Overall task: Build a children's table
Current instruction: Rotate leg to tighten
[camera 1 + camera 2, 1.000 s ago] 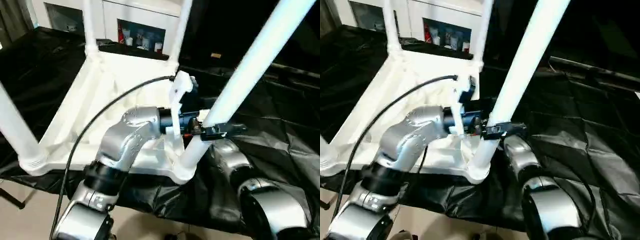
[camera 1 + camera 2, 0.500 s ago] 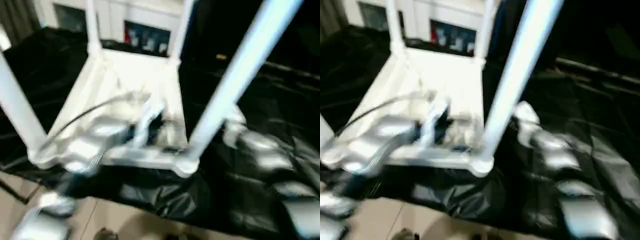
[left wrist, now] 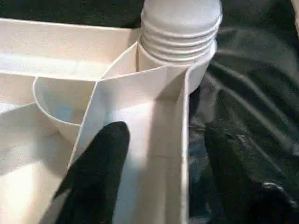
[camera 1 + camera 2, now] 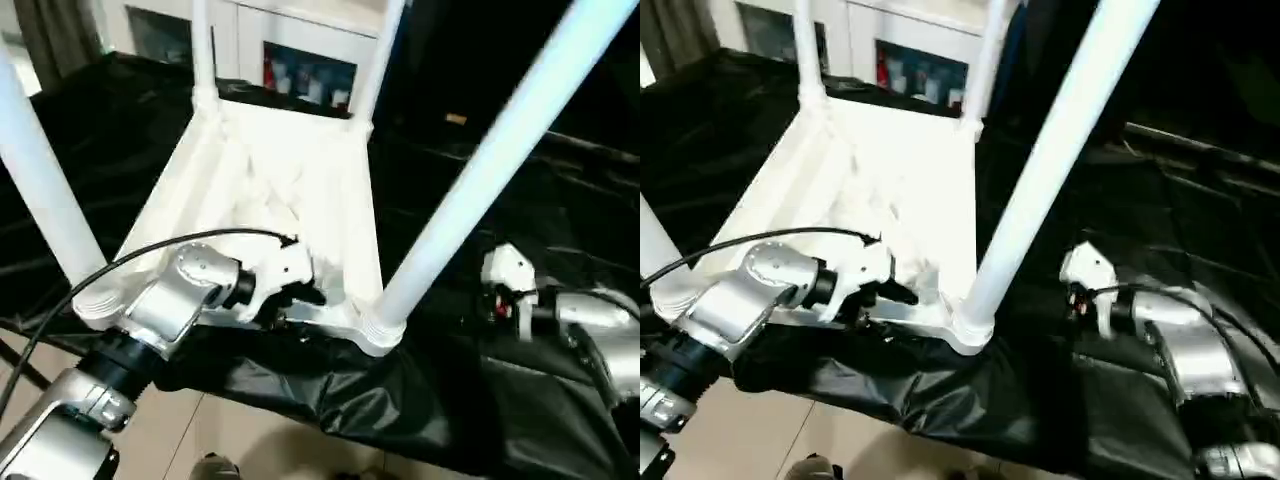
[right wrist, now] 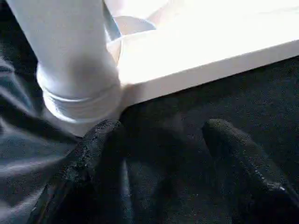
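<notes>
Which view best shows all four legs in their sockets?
The left eye view: four legs stand in the upturned top. The right eye view crops the near-left leg; each wrist view shows one base.

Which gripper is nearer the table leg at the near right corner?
The left. The left gripper sits at the tabletop edge right beside that leg, fingers open astride the rim. The right gripper hangs open off to the leg's right over the black cloth.

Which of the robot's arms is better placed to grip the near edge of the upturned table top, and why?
Probably the left. The left gripper is open astride the near edge wall of the table top, beside the near right leg. The right gripper hangs open over the black cloth, apart from it.
</notes>
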### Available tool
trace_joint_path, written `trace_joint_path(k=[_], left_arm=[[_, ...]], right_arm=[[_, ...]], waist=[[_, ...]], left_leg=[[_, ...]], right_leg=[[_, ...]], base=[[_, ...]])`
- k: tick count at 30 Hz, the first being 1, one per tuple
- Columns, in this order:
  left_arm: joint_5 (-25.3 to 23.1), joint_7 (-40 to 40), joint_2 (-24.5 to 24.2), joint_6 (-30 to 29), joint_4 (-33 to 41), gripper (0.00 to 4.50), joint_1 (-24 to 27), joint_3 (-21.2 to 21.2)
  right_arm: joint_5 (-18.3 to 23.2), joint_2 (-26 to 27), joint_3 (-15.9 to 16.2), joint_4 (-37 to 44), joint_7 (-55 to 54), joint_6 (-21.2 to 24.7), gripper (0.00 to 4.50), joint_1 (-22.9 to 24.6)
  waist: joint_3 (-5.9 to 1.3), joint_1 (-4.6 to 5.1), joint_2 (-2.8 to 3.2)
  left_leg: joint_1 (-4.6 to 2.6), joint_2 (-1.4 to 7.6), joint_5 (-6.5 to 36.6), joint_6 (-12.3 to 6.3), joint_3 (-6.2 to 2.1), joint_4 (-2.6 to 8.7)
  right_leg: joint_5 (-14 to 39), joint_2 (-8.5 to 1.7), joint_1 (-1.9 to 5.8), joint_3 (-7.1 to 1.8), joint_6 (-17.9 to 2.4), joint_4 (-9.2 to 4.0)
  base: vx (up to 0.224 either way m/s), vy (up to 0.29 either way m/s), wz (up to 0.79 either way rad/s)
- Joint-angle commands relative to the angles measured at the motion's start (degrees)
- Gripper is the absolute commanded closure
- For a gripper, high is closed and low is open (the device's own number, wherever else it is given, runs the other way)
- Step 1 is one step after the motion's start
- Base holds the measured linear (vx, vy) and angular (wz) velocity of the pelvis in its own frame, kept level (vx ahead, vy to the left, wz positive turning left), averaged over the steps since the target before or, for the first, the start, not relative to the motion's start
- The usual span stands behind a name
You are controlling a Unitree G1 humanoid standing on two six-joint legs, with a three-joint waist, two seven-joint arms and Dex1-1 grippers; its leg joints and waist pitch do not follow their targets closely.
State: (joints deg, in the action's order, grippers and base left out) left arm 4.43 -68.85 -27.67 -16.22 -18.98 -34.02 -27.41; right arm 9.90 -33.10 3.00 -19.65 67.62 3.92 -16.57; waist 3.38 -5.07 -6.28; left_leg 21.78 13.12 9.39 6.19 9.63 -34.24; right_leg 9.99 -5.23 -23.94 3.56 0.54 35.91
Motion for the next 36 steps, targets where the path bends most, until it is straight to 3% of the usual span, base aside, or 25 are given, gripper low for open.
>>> trace_joint_path(k=[1, 5, 7, 10, 11, 13, 18, 27, 36], left_arm=[[-0.91, -0.22, 0.25, 0.96, -0.57, 1.77, -1.11, -0.75], [-1.46, -0.78, 0.45, 1.86, -1.81, 2.07, -1.45, -0.69], [-1.56, -0.91, 0.51, 1.97, -2.22, 2.46, -1.54, -0.68], [-1.85, -1.21, 0.65, 2.03, -2.93, 2.5, -1.66, -0.82], [-2.08, -1.24, 0.74, 2.25, -3.38, 2.82, -1.76, -0.91], [-2.69, -1.35, 0.91, 2.5, -4.5, 2.92, -2.1, -1.21], [-3.37, -2.53, 0.88, 2.38, -5.41, 3.4, -2.4, -1.58], [-4.52, -2.97, 0.62, 2.69, -5.96, 4.25, -2.5, -2.06], [-6.24, -2.57, 0.55, 3.53, -6.78, 4.43, -2.51, -2.0]], right_arm=[[1.35, -0.86, 0.16, 2.76, -0.12, 1.9, 1.4, 0.77], [3.05, -1.83, 0.44, 6.68, 1.33, 5.54, 1.4, 2.63], [2.87, -2.37, 0.56, 7.39, 1.55, 6.04, 1.4, 3.15], [2.5, -2.97, 0.55, 8.29, 1.65, 6.53, 1.4, 3.94], [2.48, -3.06, 0.52, 8.6, 1.59, 6.76, 1.4, 4.13], [2.46, -3.2, 0.45, 9.29, 1.41, 7.32, 1.4, 4.46], [2.88, -3.49, 0.57, 10.74, 0.74, 8.91, 1.4, 4.74], [2.55, -3.36, 0.86, 10.97, 0.22, 9.33, 1.4, 4.3], [2.75, -2.77, 0.95, 11.31, -0.46, 10.02, 1.4, 4.16]], waist=[[-3.76, -0.15, 0.8], [-3.7, -0.23, 0.95], [-3.71, -0.36, 1.0], [-3.69, -0.28, 1.0], [-3.7, -0.34, 1.07], [-3.64, -0.31, 1.08], [-3.41, -0.28, 0.93], [-3.29, -0.14, 0.88], [-3.24, 0.02, 1.06]], left_leg=[[-0.78, 0.14, 18.17, -0.3, 0.44, 4.48], [-0.91, 0.14, 18.72, -0.18, 0.39, 4.5], [-0.92, 0.18, 18.6, -0.17, 0.4, 4.51], [-0.88, 0.15, 19.03, -0.04, 0.36, 4.52], [-1.02, 0.2, 19.34, 0.04, 0.36, 4.49], [-0.98, 0.14, 19.64, 0.04, 0.34, 4.53], [-1.17, 0.09, 21.83, 0.2, 0.16, 4.57], [-1.31, 0.08, 23.44, 0.32, -0.03, 4.61], [-1.4, 0.12, 25.03, 0.47, -0.3, 4.77]], right_leg=[[19.08, -1.98, 2.79, -1.73, -8.94, -5.01], [18.63, -1.91, 2.72, -1.72, -9.41, -4.98], [18.27, -1.96, 2.77, -1.76, -9.37, -4.97], [18.74, -2.08, 2.76, -1.73, -9.61, -4.98], [19.0, -2.13, 2.7, -1.74, -9.55, -5.01], [19.56, -2.08, 2.71, -1.71, -9.34, -5.14], [26.09, -2.35, 2.49, -1.6, -7.3, -5.84], [29.67, -2.44, 2.17, -1.38, -6.16, -6.35], [31.19, -2.52, 2.1, -1.12, -5.57, -6.71]], base=[[0.0, 0.0, 0.0], [0.0, 0.0, 0.0], [0.0, 0.0, 0.0], [0.0, 0.0, 0.0], [0.0, 0.0, 0.0], [0.0, 0.0, 0.0], [0.0, 0.0, 0.0], [0.0, 0.0, 0.0], [0.0, 0.0, 0.0]])
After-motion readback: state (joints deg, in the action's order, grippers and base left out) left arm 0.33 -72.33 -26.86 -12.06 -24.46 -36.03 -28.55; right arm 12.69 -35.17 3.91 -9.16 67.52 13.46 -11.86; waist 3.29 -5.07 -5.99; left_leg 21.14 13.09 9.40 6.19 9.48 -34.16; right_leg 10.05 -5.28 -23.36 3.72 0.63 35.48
